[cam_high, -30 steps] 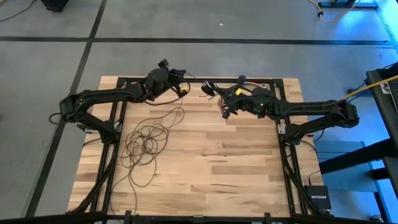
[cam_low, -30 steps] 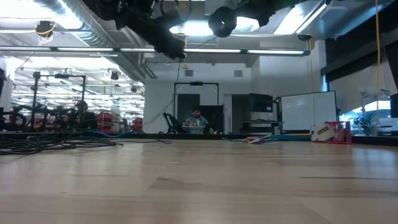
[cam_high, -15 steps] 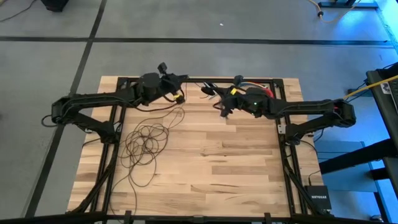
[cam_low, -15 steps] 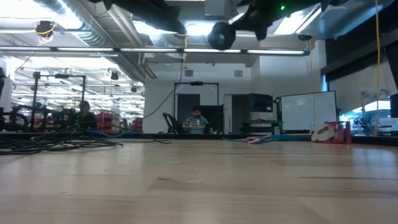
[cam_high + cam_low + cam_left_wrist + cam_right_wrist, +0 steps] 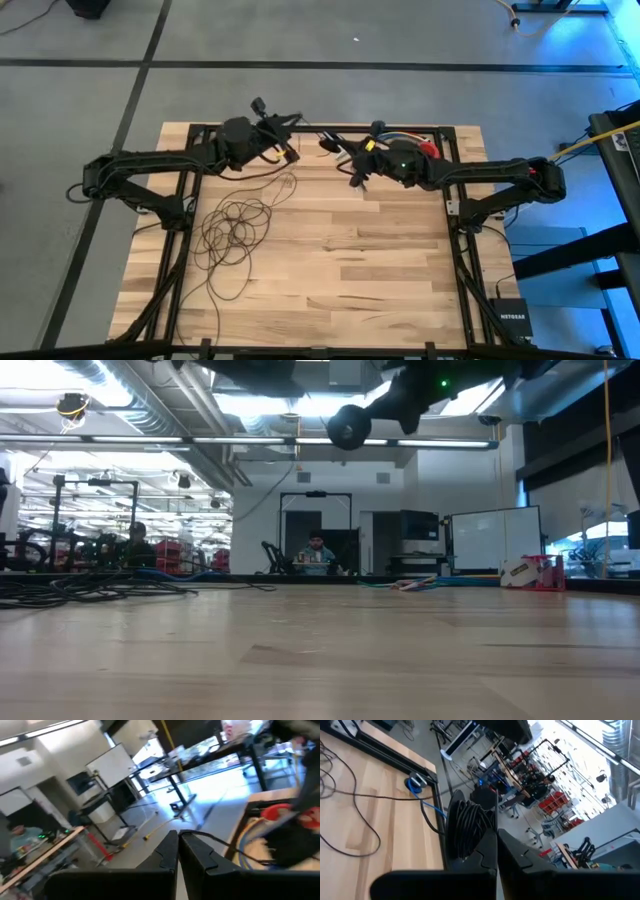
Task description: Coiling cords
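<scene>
Right pincer (image 5: 352,176), shut, holds a black bundle wound with cord; a strand runs to the left pincer.

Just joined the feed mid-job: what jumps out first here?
The cords sprawl in tangled loops on the table's left half. Above the far edge both arms hang raised, the left pincer and right pincer shut, a thin wire running off the left one.

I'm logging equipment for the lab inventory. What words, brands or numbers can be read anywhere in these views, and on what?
"NETGEAR": on the small black box on the table's near right corner, small but legible.
Nothing else is readable in any view.
</scene>
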`<state>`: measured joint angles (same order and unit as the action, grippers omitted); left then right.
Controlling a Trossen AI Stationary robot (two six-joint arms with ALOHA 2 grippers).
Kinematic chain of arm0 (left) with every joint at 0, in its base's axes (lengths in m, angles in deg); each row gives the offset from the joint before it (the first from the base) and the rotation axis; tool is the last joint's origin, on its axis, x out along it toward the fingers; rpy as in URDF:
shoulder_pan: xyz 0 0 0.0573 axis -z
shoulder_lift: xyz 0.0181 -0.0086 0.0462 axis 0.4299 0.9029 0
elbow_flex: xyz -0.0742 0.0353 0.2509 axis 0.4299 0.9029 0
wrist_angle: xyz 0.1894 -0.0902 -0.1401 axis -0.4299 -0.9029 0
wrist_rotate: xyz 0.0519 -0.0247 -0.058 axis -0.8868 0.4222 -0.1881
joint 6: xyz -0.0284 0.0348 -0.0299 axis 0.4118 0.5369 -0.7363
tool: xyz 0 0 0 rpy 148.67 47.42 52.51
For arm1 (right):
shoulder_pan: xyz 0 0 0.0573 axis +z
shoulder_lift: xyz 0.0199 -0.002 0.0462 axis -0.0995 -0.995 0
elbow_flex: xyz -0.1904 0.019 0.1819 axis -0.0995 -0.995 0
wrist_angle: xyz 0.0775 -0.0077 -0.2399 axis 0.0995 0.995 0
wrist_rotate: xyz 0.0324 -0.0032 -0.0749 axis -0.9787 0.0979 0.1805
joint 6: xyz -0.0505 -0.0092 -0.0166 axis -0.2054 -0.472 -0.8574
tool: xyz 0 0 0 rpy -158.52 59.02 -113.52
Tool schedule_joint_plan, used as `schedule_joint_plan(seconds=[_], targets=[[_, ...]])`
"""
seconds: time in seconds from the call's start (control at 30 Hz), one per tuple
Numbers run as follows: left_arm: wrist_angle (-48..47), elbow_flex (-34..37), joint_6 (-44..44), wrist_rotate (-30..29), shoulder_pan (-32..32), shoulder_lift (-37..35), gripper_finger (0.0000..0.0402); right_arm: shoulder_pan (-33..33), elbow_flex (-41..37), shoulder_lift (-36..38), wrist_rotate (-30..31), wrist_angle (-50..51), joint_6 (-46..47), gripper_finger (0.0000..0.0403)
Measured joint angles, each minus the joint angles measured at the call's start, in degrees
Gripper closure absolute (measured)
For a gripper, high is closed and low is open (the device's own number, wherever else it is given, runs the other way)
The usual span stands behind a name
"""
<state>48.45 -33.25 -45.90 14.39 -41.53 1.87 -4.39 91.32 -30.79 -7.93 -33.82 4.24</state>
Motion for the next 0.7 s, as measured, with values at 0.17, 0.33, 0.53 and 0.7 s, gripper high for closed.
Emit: schedule_joint_plan(seconds=[0.17,0.33,0.53,0.7], targets=[[1.3,0.0,-3.4,3.2,1.0,0.0,0.0397,-0.6,0.0,-0.6,0.7,-0.1,0.0,0.0402],[1.7,0.0,-6.8,7.2,4.3,0.1,0.0397,-2.4,0.0,-0.5,1.4,-1.5,2.6,0.0402],[3.8,0.0,-8.2,7.6,7.5,2.8,0.0396,-4.2,0.0,-0.6,0.2,-4.5,4.3,0.0402],[11.7,0.0,-8.5,9.2,8.2,7.6,0.0396,-4.2,0.0,-0.7,-2.7,-5.6,4.8,0.0402]])
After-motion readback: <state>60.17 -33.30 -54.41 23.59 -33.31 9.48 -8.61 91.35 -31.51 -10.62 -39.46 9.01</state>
